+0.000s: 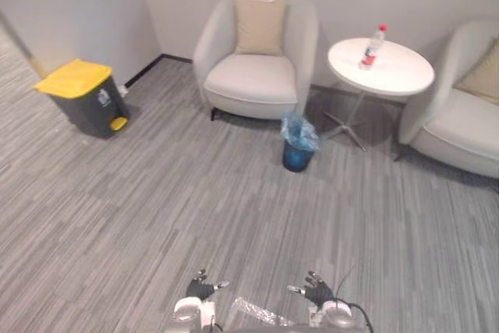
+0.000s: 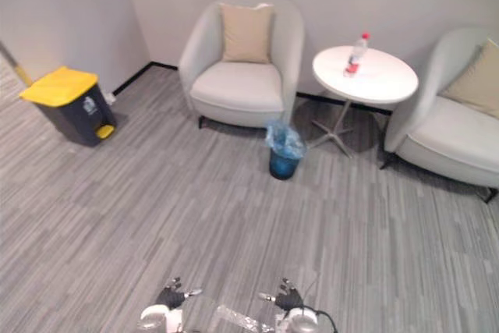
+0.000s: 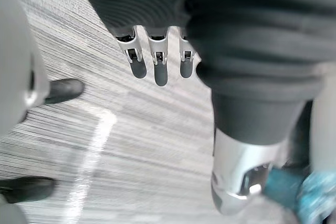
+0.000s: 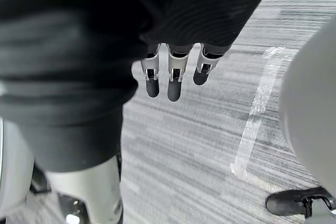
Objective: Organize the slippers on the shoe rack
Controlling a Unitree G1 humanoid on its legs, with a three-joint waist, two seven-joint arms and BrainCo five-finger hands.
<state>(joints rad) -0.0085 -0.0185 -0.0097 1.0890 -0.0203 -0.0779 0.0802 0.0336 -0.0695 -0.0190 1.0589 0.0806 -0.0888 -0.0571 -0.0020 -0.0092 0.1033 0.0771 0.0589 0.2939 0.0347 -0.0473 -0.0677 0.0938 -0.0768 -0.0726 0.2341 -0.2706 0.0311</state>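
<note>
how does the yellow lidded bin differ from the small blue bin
The yellow-lidded bin is dark grey, boxy and closed by its lid; the blue bin is round, open-topped and lined with a blue bag. The yellow-lidded bin looks larger than the blue bin. It stands by the wall; the blue bin sits between the armchair and the round table. Both stand upright on the floor.

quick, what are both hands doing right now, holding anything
left hand: open, fingers straight, holding nothing
right hand: open, fingers straight, holding nothing
</note>
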